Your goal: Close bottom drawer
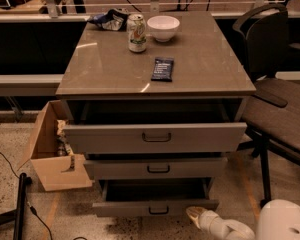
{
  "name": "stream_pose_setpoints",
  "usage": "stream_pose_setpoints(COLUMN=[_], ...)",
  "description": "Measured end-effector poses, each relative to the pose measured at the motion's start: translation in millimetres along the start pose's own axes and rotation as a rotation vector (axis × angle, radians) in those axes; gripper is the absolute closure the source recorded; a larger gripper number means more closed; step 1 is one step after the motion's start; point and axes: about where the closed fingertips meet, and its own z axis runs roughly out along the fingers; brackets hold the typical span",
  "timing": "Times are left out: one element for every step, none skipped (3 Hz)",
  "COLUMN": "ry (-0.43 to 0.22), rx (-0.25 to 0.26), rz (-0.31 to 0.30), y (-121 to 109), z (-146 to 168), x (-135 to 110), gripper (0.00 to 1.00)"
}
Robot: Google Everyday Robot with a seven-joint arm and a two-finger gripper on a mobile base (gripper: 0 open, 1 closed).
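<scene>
The bottom drawer (155, 207) is the lowest of three grey drawers in the cabinet. It has a slim front with a small dark loop handle and stands pulled out partway, its dark inside showing. The top drawer (155, 137) and the middle drawer (155, 168) also stand out from the cabinet. My gripper (194, 214) comes in from the bottom right on a white arm (282, 224). Its pale tip is low, just below the right part of the bottom drawer's front and close to it.
The cabinet top (200, 69) holds a soda can (136, 32), a white bowl (163, 28), a dark packet (162, 68) and a crumpled bag (110, 20). An open cardboard box (52, 154) stands at the left. An office chair (275, 99) stands at the right. Cables lie on the floor at the left.
</scene>
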Motion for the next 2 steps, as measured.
stream_pose_setpoints(ry=[-0.029,-0.047], rx=[-0.01,-0.014], rz=[-0.041,-0.075], y=[-13,-23], z=[16,25], x=[-15,-27], gripper=[1.0,1.0])
